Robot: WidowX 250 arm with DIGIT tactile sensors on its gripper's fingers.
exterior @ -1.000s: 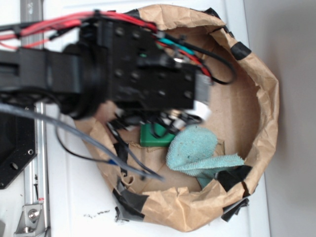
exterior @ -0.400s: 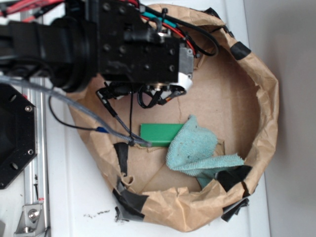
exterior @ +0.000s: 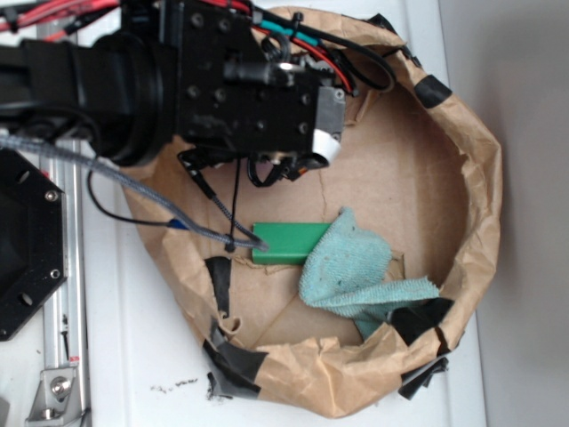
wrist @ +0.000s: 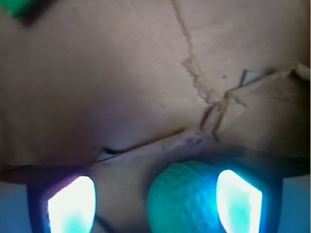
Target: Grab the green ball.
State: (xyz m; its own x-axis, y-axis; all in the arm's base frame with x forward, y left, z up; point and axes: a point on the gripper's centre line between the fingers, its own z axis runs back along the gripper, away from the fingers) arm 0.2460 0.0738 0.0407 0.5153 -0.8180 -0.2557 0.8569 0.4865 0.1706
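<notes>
The green ball [wrist: 187, 199], mint with a dimpled surface, lies on the brown paper floor between my fingers in the wrist view. It rests against the right finger [wrist: 239, 199], and a gap separates it from the left finger [wrist: 72, 206]. My gripper [wrist: 154, 201] is open around it. In the exterior view the arm and wrist cover the gripper [exterior: 293, 160], and the ball is hidden beneath them.
A brown paper bowl [exterior: 480, 178] patched with black tape holds everything. A flat dark green block [exterior: 289, 242] and a teal terry cloth [exterior: 351, 267] lie in its near part. The block's corner shows in the wrist view [wrist: 19, 7]. Cables hang over the bowl's left side.
The arm has moved from over the green block toward the bowl's upper left, so the whole block now shows. In the last half second it shifted only slightly.
</notes>
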